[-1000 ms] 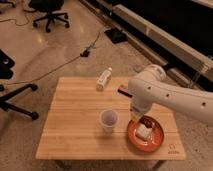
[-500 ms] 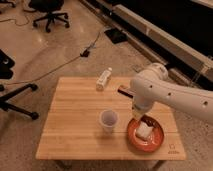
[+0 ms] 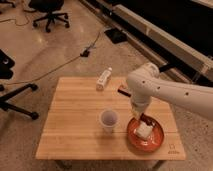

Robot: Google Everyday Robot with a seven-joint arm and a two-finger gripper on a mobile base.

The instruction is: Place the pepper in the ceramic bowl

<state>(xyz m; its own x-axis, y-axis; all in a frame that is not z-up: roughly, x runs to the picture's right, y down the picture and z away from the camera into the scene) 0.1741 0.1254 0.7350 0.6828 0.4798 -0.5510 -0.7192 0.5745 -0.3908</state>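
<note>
1. Hanging over the ceramic bowl (image 3: pixel 145 137), the gripper (image 3: pixel 143 127) points down into it; the pale block at its tip hides the fingers, so its state cannot be told.
2. Bowl: shallow, glossy red-orange, near the table (image 3: pixel 75 135) corner.
3. Pepper (image 3: pixel 148 120): small dark lump below the gripper, in the dish; held or not, unclear.
4. Pale cup (image 3: pixel 109 120) just left of the gripper.
5. White bottle (image 3: pixel 104 78) lying near the far edge, well apart.
6. Small mark on the table corner (image 3: pixel 173 148), unreadable.
</note>
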